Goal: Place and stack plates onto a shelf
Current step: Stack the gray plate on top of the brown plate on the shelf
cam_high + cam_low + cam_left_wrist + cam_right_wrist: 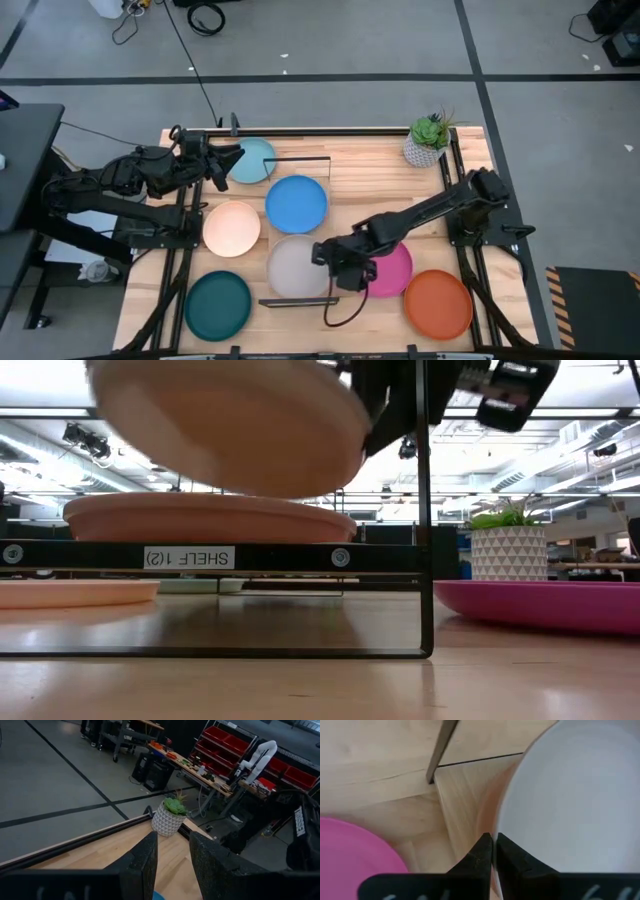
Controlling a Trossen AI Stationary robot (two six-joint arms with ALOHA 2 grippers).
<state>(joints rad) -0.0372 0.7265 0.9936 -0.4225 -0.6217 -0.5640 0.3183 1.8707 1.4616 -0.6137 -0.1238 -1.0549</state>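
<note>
My right gripper (493,847) is shut on the grey-white plate (296,266), which hangs tilted (220,425) over the near end of the shelf (280,557). A tan plate (205,517) lies flat on the shelf right under it. Farther along the shelf board lies the blue plate (296,203). On the tabletop lie the light blue plate (255,160), the peach plate (232,228), the dark teal plate (218,305), the magenta plate (393,272) and the orange plate (438,303). My left gripper (172,855) stands open above the table's far left, by the light blue plate. My right gripper pinches the grey-white plate's rim (501,831) between its two fingers, on the side toward the table's right edge. The fingers slant down from the right. The plate is lifted clear and tilted above the tan plate.
A small potted plant (428,140) stands at the table's far right corner. The shelf's thin black wire frame (424,510) rises beside the held plate. The magenta plate lies close to the right of the shelf's near end.
</note>
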